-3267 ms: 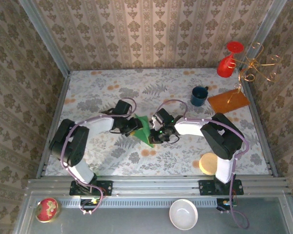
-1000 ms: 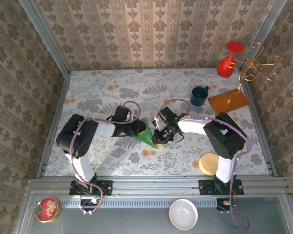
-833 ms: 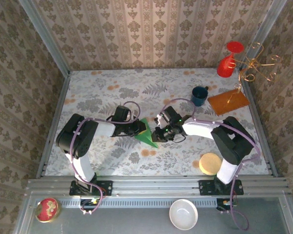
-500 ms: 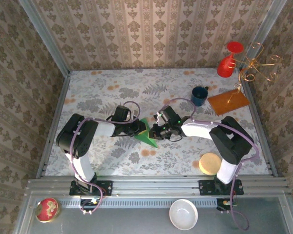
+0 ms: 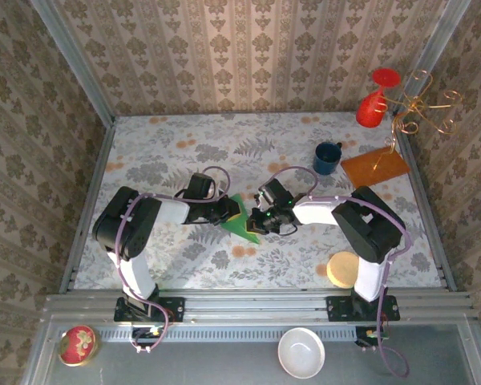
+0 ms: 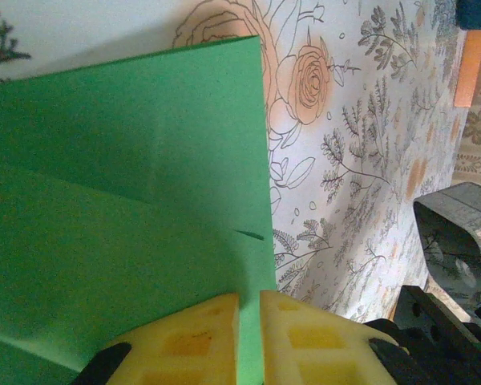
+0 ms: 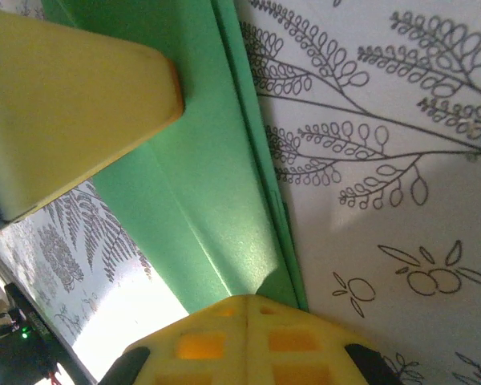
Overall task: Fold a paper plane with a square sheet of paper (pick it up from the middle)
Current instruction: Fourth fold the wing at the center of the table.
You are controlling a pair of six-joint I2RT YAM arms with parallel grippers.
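From above, the green sheet is lying mid-table as a pointed, layered wedge between the left gripper and the right gripper; in the left wrist view, the yellow fingers are slightly apart near its edge, with creases showing; in the right wrist view, the fingertips are sitting closed together at a long fold; the early folds are looking done, with the wings probably left to do.
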